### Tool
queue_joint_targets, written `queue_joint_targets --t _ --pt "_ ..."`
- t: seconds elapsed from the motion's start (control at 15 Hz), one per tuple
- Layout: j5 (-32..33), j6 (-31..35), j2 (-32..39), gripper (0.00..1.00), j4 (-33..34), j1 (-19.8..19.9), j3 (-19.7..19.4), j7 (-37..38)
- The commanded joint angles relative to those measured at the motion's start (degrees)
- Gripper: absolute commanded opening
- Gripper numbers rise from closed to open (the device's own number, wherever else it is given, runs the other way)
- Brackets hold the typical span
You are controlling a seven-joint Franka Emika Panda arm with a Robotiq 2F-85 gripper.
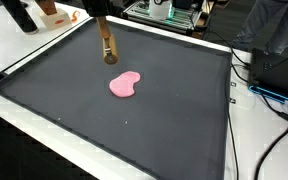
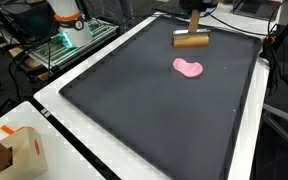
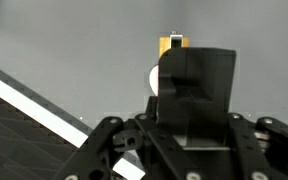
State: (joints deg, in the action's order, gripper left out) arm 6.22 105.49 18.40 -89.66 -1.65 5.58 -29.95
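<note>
The wooden roller point(image 2: 192, 41) in my gripper point(image 2: 193, 32) was a short, light-brown cylinder. It was held level, high over the far part of the dark mat point(image 2: 134, 110), not touching it. The pink dough point(image 2: 189, 68) lay flat on the mat, a smooth bean-shaped lump, apart from the roller.

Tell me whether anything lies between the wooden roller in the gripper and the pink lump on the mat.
Nothing visible does. In both exterior views only open air separates the wooden roller, held by the gripper, from the pink lump; the two are apart.
</note>
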Motion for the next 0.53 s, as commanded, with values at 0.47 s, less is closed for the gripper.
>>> queue_joint_targets --t 0.47 --pt "-16.16 -17.12 16.69 0.24 23.78 10.53 -0.37 -6.48"
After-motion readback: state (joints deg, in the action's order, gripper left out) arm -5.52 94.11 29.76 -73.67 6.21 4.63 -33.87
